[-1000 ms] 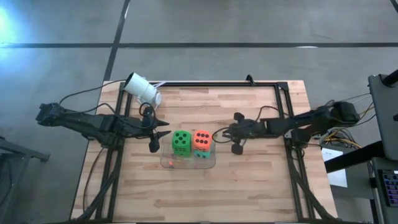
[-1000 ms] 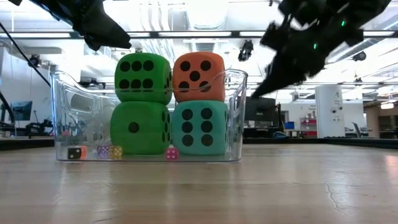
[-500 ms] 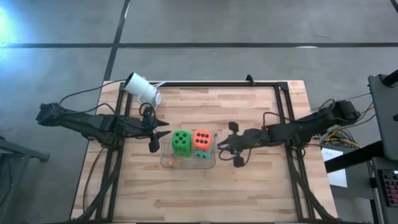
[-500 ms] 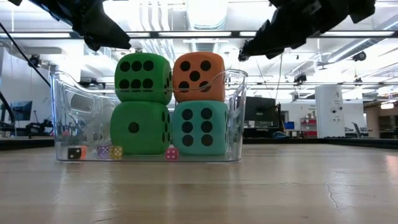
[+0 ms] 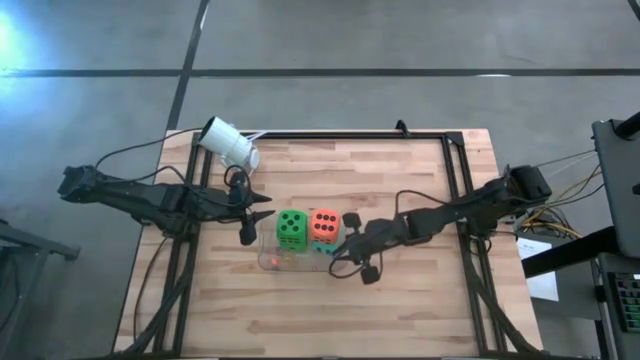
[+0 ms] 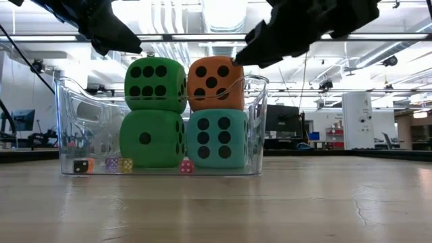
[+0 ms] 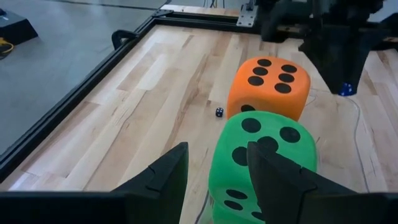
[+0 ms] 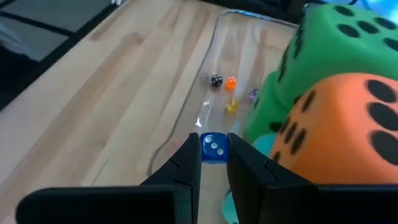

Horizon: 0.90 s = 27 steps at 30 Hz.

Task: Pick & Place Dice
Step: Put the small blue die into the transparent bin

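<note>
No readable words, brands, labels or printed numbers show in any view; the only markings are black or white pips on the dice, not text

4 big soft foam dice w/ black pips, stacked 2x2 in the clear plastic bin mid-worktop. Upper green cube sits on lower green cube; orange cube on teal cube. All upright, sides touching. Small blue translucent die pinched in right tool, just beside orange cube.
</note>
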Each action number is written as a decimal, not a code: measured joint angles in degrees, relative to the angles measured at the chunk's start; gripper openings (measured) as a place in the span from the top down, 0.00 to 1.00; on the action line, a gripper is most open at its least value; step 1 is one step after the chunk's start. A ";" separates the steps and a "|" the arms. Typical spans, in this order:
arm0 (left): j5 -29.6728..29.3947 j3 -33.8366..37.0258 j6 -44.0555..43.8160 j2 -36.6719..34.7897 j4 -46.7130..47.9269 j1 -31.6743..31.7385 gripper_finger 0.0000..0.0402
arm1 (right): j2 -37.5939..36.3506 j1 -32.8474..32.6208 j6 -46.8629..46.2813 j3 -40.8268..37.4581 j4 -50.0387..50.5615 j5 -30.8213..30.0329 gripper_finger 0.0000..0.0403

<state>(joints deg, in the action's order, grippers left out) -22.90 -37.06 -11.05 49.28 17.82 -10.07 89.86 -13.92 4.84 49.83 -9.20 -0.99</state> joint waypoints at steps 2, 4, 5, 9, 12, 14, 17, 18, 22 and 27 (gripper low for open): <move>0.00 0.00 0.00 -0.01 0.05 0.00 0.58 | 1.49 -0.04 0.33 1.11 -0.28 0.12 0.87; -0.02 0.00 0.00 -0.01 0.08 0.01 0.58 | 2.61 -0.03 0.35 1.41 0.43 0.15 0.87; -0.02 0.00 0.00 -0.02 0.07 0.00 0.58 | 3.14 0.01 0.35 1.75 0.47 0.15 0.87; -0.02 0.00 0.00 0.00 0.09 0.00 0.58 | 4.00 0.01 0.36 2.45 0.34 0.17 0.87; -0.02 0.00 0.00 0.00 0.13 0.00 0.58 | 4.01 0.01 0.35 2.40 0.35 0.16 0.87; -0.01 0.00 0.00 0.00 0.15 0.00 0.58 | 3.88 0.01 0.33 2.11 0.53 0.15 0.87; -0.02 0.00 0.00 0.00 0.13 0.00 0.58 | 3.84 0.01 0.27 2.09 0.42 0.15 0.87; 0.00 0.00 0.00 0.00 0.13 0.00 0.58 | 3.77 0.01 0.26 2.09 0.45 0.15 0.87; -0.01 0.00 -0.12 0.00 0.11 0.01 0.58 | 3.75 0.06 0.10 2.09 1.62 0.14 0.87; 0.00 0.00 -0.11 0.00 0.09 0.02 0.58 | 3.84 0.06 -1.65 2.09 1.90 0.07 0.85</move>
<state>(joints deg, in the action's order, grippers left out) -22.90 -37.06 -11.16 49.28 17.91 -10.05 93.70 -13.87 3.19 51.92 -7.30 -0.93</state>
